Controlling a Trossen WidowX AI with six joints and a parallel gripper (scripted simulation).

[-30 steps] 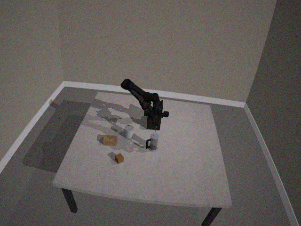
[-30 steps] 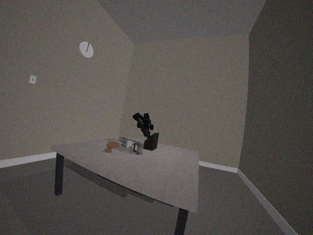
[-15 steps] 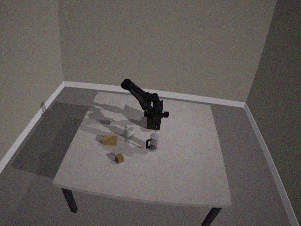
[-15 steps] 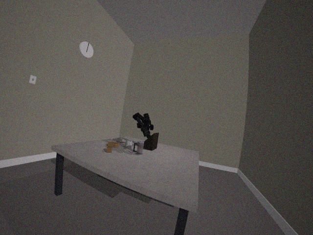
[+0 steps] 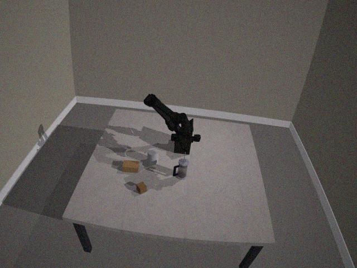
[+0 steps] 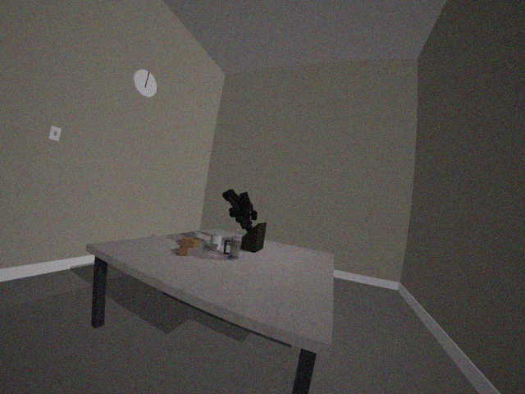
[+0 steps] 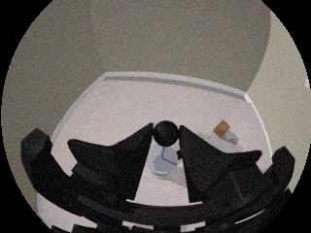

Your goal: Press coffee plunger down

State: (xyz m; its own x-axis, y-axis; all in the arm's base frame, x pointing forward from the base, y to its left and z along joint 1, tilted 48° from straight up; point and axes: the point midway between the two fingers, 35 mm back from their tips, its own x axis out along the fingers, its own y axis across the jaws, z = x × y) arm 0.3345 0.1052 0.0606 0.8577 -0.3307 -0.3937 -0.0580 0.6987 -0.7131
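The coffee press [image 5: 182,168] [image 6: 232,247] [image 7: 162,163] is a small glass jar with a black handle. It stands upright near the middle of the table [image 5: 218,184] [image 6: 271,280]. Its thin rod rises to a black plunger knob [image 7: 166,132]. My gripper [image 7: 166,127] [image 5: 182,152] hangs straight over the press and is shut on that knob, with one dark finger on each side in the wrist view. In the top and exterior views the knob is hidden by the fingers.
A white cylinder [image 5: 152,156] [image 6: 216,240] stands left of the press. A larger orange block [image 5: 130,166] [image 6: 186,245] and a smaller orange block [image 5: 141,187] [image 7: 222,128] lie further left and nearer the front. The arm's dark base [image 6: 254,238] stands behind the press.
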